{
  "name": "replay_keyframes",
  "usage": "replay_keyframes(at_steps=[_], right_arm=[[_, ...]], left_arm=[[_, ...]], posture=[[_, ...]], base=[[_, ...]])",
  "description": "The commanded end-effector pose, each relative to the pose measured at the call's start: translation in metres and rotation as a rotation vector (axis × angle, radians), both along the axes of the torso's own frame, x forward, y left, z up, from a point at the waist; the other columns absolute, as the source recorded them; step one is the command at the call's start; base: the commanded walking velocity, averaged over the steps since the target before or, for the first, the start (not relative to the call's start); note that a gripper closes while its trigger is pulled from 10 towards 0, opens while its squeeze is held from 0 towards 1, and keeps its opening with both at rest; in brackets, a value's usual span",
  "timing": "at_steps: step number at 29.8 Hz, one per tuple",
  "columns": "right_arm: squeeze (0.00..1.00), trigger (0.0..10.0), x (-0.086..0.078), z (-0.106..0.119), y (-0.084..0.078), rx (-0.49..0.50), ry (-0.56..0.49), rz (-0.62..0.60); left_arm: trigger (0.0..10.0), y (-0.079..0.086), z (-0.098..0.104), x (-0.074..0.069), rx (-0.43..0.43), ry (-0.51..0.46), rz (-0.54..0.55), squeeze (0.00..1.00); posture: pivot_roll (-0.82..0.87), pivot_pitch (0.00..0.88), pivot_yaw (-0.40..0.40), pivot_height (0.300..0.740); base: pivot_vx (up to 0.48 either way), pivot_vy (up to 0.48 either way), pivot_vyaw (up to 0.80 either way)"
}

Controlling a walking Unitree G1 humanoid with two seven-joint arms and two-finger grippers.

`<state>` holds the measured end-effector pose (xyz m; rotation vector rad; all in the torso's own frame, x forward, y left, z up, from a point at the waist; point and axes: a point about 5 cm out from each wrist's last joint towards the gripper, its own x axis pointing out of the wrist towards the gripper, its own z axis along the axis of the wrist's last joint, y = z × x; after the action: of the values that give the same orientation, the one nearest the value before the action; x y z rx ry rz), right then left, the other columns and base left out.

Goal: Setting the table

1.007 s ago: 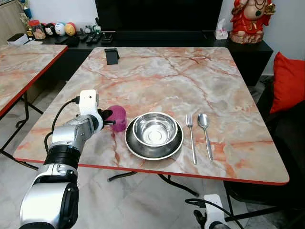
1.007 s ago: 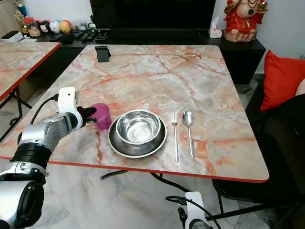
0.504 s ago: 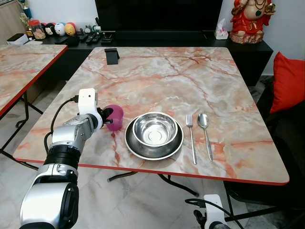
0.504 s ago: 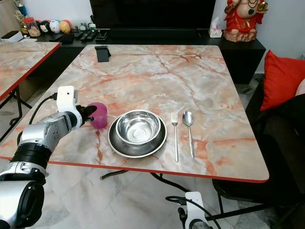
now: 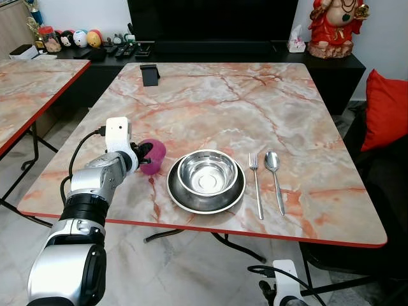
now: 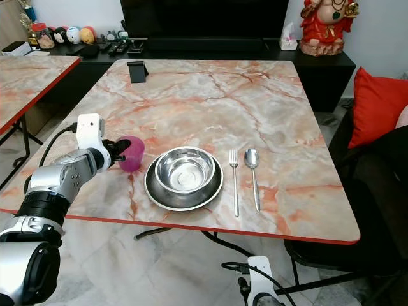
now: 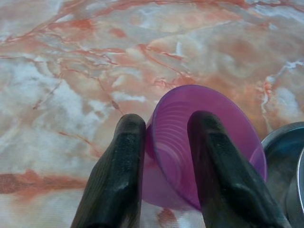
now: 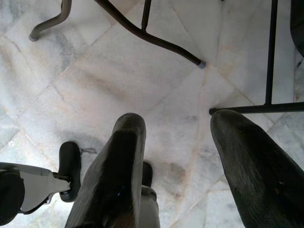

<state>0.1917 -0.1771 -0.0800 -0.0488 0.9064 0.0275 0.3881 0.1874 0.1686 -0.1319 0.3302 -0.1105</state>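
The right gripper point(image 8: 173, 156) hangs idle in front of the table's near edge with its fingers spread apart; the left gripper point(image 7: 164, 152) is clamped on the rim of the purple cup point(image 5: 153, 156), one finger inside and one outside, the cup tilted just left of the steel bowl point(image 5: 207, 173) and plate point(image 5: 185, 201). To finish well, I judge it should right the cup fully, seat its base flat clear of the plate, then let go; fork point(image 5: 255, 185) and spoon point(image 5: 275, 175) already lie beyond on the right.

A red seated figurine point(image 5: 338, 25) stands far right; a red cushion point(image 5: 386, 109) lies right of the marble tabletop point(image 5: 255, 102).
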Motion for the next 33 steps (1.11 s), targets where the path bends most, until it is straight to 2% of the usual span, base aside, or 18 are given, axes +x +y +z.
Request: replay_keyframes(at_steps=[1, 2, 3, 26, 30, 31, 33], right_arm=[[0.00, 10.0, -0.0007, -0.0005, 0.0003, 0.003, 0.008, 0.008], [0.00, 10.0, -0.0007, -0.0005, 0.0003, 0.003, 0.008, 0.008], [0.00, 10.0, -0.0008, -0.0005, 0.0003, 0.004, 0.009, 0.009], [0.00, 10.0, -0.0008, -0.0006, 0.0001, 0.008, 0.013, 0.015], [0.00, 10.0, -0.0009, -0.0006, 0.0002, 0.010, 0.014, 0.015], [0.00, 10.0, -0.0009, -0.0006, 0.0002, 0.010, 0.014, 0.015], [0.00, 10.0, -0.0009, -0.0006, 0.0002, 0.010, 0.014, 0.015]], left_arm=[[10.0, 0.0027, -0.0010, -0.0003, 0.005, 0.019, 0.014, 0.77], [10.0, 0.0027, -0.0010, -0.0003, 0.005, 0.019, 0.014, 0.77], [10.0, 0.0031, -0.0014, -0.0004, 0.003, 0.021, 0.016, 1.00], [10.0, -0.0020, -0.0077, -0.0024, -0.027, 0.046, -0.001, 1.00], [10.0, -0.0046, -0.0038, -0.0015, -0.032, 0.016, -0.009, 1.00], [10.0, -0.0038, -0.0005, -0.0009, -0.017, -0.004, -0.004, 0.00], [10.0, -0.0030, 0.0012, -0.0007, -0.011, -0.012, 0.000, 0.00]], posture=[[-0.06, 0.000, 0.024, 0.740], [-0.06, 0.000, 0.024, 0.740], [-0.06, 0.000, 0.024, 0.740], [-0.06, 0.000, 0.021, 0.740], [-0.06, 0.000, 0.021, 0.740], [-0.06, 0.000, 0.021, 0.740], [-0.06, 0.000, 0.020, 0.740]], base=[[0.000, 0.000, 0.00], [0.000, 0.000, 0.00], [0.000, 0.000, 0.00], [0.000, 0.000, 0.00], [0.000, 0.000, 0.00], [0.000, 0.000, 0.00], [0.000, 0.000, 0.00]])
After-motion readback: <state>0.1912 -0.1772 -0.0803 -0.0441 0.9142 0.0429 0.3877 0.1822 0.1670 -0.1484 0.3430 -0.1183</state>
